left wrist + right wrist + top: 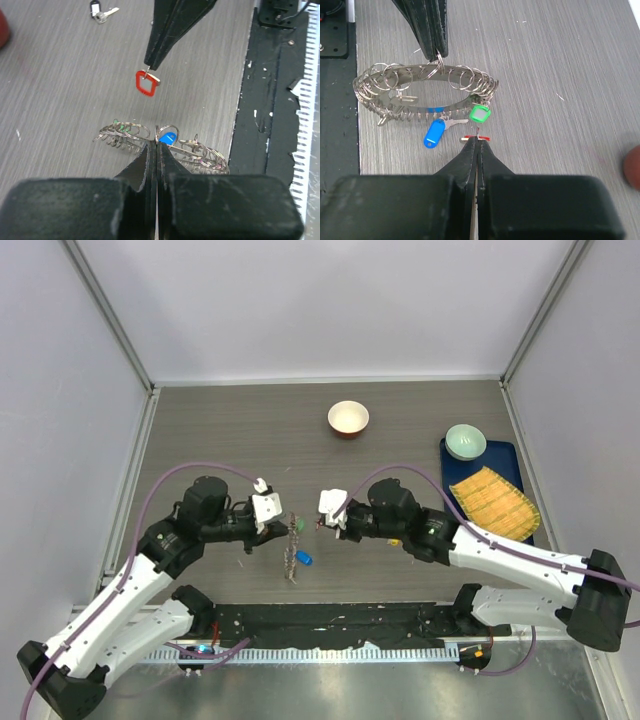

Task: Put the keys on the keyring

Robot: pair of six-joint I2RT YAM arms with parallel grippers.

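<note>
Grey wood-grain table (220,430) with a red-and-cream bowl (348,419), a blue tray (503,455) and a black-headed key (97,11) on it.

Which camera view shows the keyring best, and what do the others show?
The right wrist view: the whole keyring is visible, its small loops distinct. The left wrist view sees it edge-on, partly behind the left gripper. The top view shows only a thin sliver.
</note>
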